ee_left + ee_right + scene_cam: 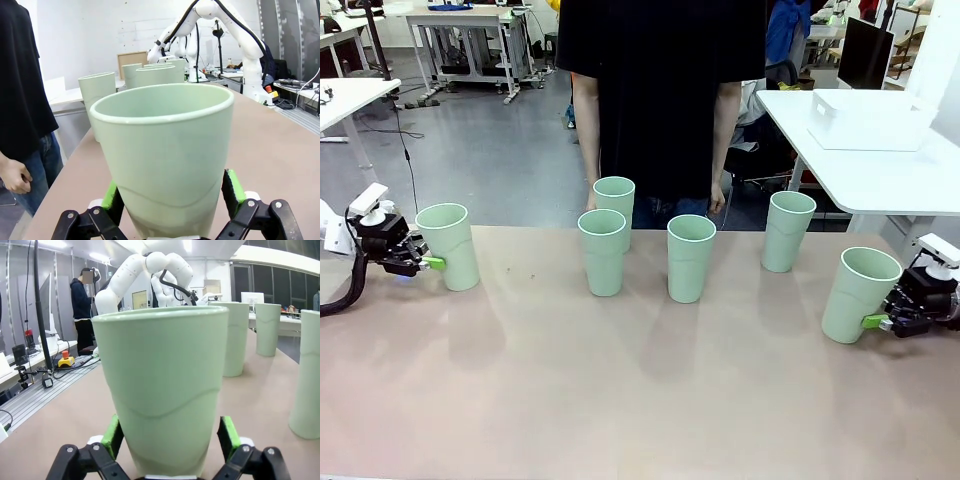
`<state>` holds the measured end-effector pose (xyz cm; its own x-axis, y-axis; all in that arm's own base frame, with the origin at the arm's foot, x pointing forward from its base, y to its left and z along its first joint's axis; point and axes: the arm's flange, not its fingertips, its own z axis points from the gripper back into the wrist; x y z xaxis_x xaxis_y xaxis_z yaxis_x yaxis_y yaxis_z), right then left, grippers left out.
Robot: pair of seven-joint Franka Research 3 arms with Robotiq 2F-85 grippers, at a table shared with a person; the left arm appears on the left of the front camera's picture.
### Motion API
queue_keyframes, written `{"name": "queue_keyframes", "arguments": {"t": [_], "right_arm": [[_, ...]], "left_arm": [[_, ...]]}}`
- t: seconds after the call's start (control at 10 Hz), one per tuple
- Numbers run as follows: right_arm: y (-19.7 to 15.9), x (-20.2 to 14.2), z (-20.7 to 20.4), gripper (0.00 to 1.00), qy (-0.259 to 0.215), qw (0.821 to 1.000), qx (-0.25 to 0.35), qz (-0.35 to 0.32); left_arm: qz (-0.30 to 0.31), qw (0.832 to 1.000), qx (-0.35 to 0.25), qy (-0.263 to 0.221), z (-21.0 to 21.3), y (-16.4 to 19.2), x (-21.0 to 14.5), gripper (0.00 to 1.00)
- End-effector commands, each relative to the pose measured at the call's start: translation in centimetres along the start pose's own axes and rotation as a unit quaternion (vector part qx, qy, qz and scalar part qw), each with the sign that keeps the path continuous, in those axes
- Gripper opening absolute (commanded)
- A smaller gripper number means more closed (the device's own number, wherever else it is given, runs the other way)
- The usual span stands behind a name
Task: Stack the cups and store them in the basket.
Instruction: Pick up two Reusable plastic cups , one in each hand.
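Site I'm working: a lab. White desks [885, 178], monitor [865, 52], emergency-stop box [65, 359] (red button, yellow base), grey floor [490, 160].

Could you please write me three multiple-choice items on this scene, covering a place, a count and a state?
1. Where is the left gripper? A. at the leftmost cup B. at a middle cup C. at the rightmost cup
2. How many cups stand on the table? A. four B. six C. eight
3. How are the cups arranged? A. nested in one stack B. lying down C. separate and upright
Answers: 1 A, its fingers flank the leftmost cup; 2 B, the front view shows six; 3 C, each stands alone, mouth up.
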<state>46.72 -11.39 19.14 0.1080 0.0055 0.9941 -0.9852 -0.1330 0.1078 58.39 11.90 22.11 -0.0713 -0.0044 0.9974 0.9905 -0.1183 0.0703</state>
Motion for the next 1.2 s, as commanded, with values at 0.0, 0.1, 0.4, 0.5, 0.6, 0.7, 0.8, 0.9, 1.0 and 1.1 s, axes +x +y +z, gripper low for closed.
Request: {"name": "queue_keyframes", "arguments": {"t": [0.0, 0.1, 0.4, 0.5, 0.6, 0.7, 0.8, 0.9, 1.0, 1.1], "right_arm": [[0.5, 0.1, -1.3, 1.0, -0.01, 1.0, -0.02, 0.0], [0.5, 0.3, -1.4, 1.0, -0.01, 1.0, -0.024, 0.001], [0.7, 0.8, -1.8, 1.0, -0.011, 1.0, -0.029, 0.001], [0.8, 1.0, -2.1, 1.0, -0.01, 1.0, -0.027, 0.001], [0.9, 1.1, -2.2, 1.0, -0.01, 1.0, -0.026, 0.001], [0.9, 1.1, -2.3, 1.0, -0.01, 1.0, -0.026, 0.0], [0.9, 1.2, -2.4, 1.0, -0.012, 1.0, -0.027, -0.001], [1.0, 1.3, -2.4, 1.0, -0.013, 1.0, -0.027, -0.002], [1.0, 1.4, -2.5, 1.0, -0.013, 1.0, -0.027, -0.002], [1.0, 1.5, -2.5, 1.0, -0.015, 1.0, -0.028, -0.001]], "left_arm": [[-0.017, 1.0, 0.021, -0.011, -1.0, -0.6, 0.2, 1.0], [-0.019, 1.0, 0.021, -0.011, -1.4, -0.6, 0.1, 1.0], [-0.02, 0.999, 0.022, -0.012, -2.4, -0.8, 0.3, 1.0], [-0.02, 0.999, 0.022, -0.011, -2.6, -0.8, 0.3, 1.0], [-0.019, 0.999, 0.023, -0.011, -2.8, -0.8, 0.2, 1.0], [-0.018, 0.999, 0.025, -0.012, -2.9, -0.8, 0.2, 1.0], [-0.018, 0.999, 0.026, -0.013, -2.9, -0.8, 0.1, 1.0], [-0.017, 0.999, 0.026, -0.013, -3.0, -0.8, 0.1, 1.0], [-0.016, 0.999, 0.025, -0.014, -3.1, -0.9, 0.1, 1.0], [-0.015, 0.999, 0.025, -0.013, -3.1, -0.9, 0.1, 1.0]]}}
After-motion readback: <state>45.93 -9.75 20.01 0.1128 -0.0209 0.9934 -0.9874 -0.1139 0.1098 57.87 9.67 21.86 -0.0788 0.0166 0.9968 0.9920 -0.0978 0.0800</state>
